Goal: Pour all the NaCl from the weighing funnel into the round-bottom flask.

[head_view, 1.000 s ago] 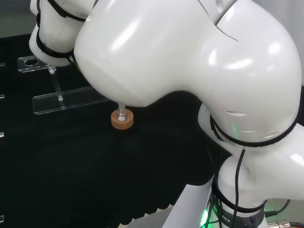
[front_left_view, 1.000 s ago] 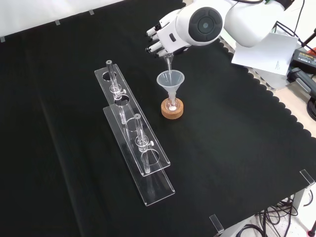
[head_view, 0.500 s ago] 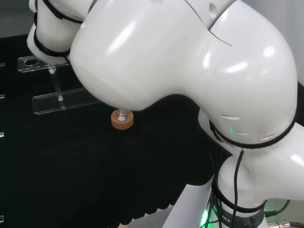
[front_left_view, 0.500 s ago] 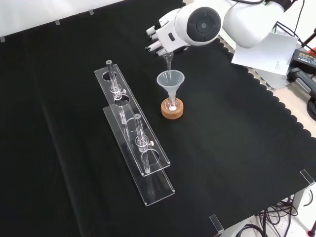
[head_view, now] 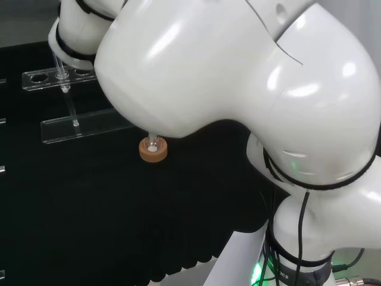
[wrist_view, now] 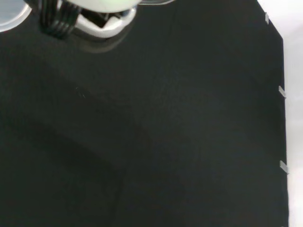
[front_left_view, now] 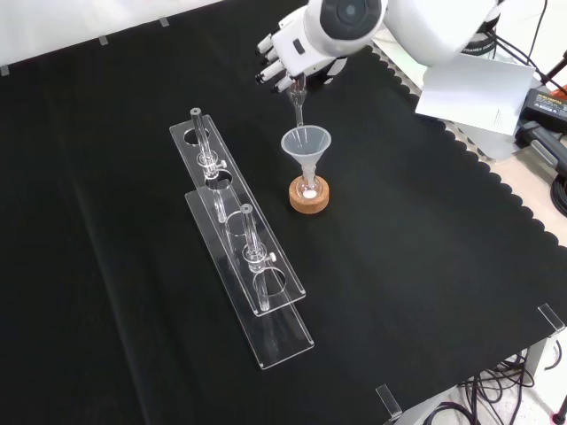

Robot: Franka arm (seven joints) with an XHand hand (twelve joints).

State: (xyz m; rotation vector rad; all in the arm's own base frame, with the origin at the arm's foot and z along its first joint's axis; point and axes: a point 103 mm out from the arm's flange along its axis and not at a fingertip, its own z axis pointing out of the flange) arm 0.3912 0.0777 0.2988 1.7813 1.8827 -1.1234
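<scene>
Curled fingers of the hand (front_left_view: 285, 55) hold the weighing funnel (front_left_view: 297, 99), a thin clear piece whose stem hangs down from the fingers and points at the wide plastic funnel (front_left_view: 306, 144) just below. That wide funnel sits in the neck of the round-bottom flask (front_left_view: 308, 189), which rests on a cork ring (front_left_view: 309, 196) directly beneath the hand.

Compared with a second ago, the hand has risen and drawn back toward the far edge of the desk (front_left_view: 106, 292). Then the weighing funnel's tip reached down into the mouth of the wide funnel; now it still reaches the rim, with no clear gap between them. The flask, cork ring and wide funnel have not shifted.

A small white patch shows at the bottom of the flask in the front view, and the head view shows the same white spot inside the cork ring (head_view: 153, 149), so some NaCl seems to have gone in. Whether any powder is left in the weighing funnel is too fine to tell.

The lift suggests the pour is finished or nearly so, and the hand is withdrawing. If grains are still clinging inside, the weighing funnel would have to stay over the wide funnel.

One clear acrylic rack stands well apart from the hand, nearer the front camera.
</scene>
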